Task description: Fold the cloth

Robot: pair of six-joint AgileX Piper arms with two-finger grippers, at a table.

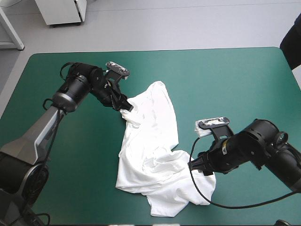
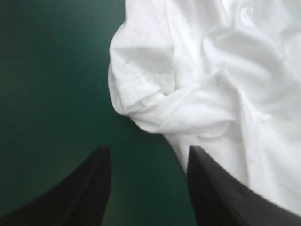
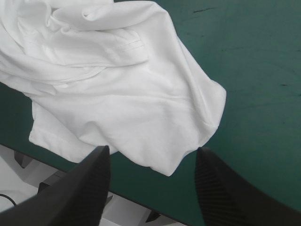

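The teal-green table cover (image 1: pixel 225 80) carries the crumpled white short-sleeved T-shirt (image 1: pixel 150 141), sprawled from the centre to the near edge, with the left gripper (image 2: pixel 146 153) part open at its far-left end and the right gripper (image 3: pixel 151 150) also part open at its near-right edge.

T-shirt (image 1: pixel 150 141) on table (image 1: pixel 225 75), centre to near edge

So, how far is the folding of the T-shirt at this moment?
Nothing looks done: the T-shirt lies crumpled, with no fold. In hand: the left gripper and the right gripper stand open at its edges, gripping nothing. Still to do: grasp it, spread it flat, fold it.
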